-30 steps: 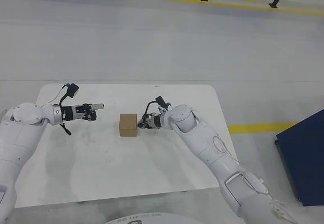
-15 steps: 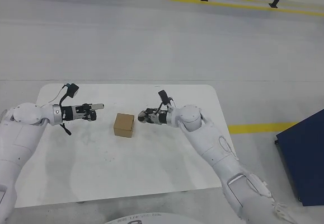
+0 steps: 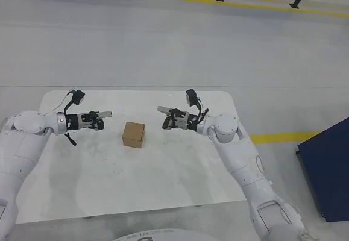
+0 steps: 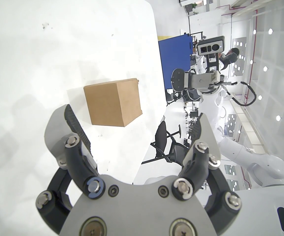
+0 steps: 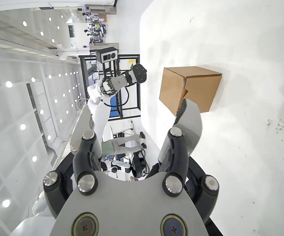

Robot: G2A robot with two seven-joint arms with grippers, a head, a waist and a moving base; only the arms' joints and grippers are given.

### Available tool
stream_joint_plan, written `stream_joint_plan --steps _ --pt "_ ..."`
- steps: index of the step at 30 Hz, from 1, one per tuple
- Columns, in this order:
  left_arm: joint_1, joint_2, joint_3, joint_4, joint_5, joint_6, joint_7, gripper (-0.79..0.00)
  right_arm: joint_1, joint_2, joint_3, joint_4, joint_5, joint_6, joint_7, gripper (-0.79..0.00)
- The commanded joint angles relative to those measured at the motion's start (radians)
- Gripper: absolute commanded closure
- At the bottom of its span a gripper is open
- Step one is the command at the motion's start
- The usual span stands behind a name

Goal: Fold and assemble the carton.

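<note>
My left pincer (image 3: 106, 114) and right pincer (image 3: 163, 118) both gape wide and hold nothing. The carton (image 3: 134, 134) sits on the tabletop (image 3: 162, 175) between them, touching neither.

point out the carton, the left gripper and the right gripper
carton (image 3: 134, 134), top view, its top face
left gripper (image 3: 105, 117), top view, midway between its open fingertips
right gripper (image 5: 135, 103), right wrist view, midway between its open fingertips

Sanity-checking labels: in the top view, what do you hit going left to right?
left gripper → carton → right gripper → blue cabinet on the floor past the table.
</note>
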Motion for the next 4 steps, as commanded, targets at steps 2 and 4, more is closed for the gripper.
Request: stream_joint_plan --steps 2,4 --pt "0.000 0.000 0.000 0.000 0.000 0.000 0.000 -0.784 0.000 0.000 0.000 0.000 0.000 0.000 0.000 -0.721" --pt "0.000 0.000 0.000 0.000 0.000 0.000 0.000 -0.784 0.000 0.000 0.000 0.000 0.000 0.000 0.000 -0.757"
